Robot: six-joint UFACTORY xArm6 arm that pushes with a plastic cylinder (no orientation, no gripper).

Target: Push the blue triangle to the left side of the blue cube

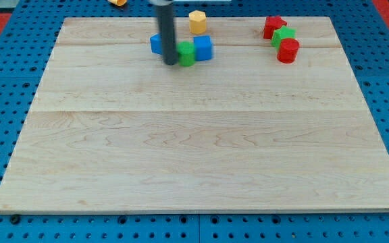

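Note:
The blue triangle (156, 44) lies near the view's top, partly hidden behind my rod. A small green block (188, 54) sits right of the rod, touching the blue cube (203, 47) on its right. My tip (171, 62) rests on the board between the blue triangle and the green block, just below them. The blue triangle is left of the green block and the blue cube, with the rod in between.
A yellow hexagonal block (196, 21) stands above the blue cube. At the top right a red block (273, 27), a green block (283, 36) and a red cylinder (288, 50) cluster together. An orange block (117, 2) lies off the wooden board (194, 148) at the top edge.

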